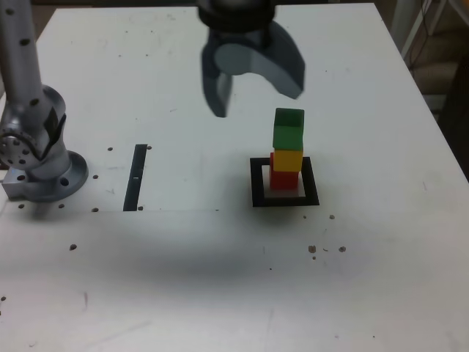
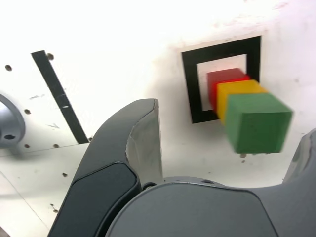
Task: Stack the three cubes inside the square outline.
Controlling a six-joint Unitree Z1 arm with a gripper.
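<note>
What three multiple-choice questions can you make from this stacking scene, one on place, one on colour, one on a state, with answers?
1. Where does the stack stand?
A. inside the square outline
B. on the black strip
C. beside the arm base

2. Which cube is on top?
A. red cube
B. yellow cube
C. green cube

3. How is the pincer?
A. shut on a cube
B. open, holding nothing
C. out of view

Answers: 1 A, the frame surrounds the bottom cube. 2 C, green sits above yellow and red. 3 B, jaws spread above the stack, apart from it.
</note>
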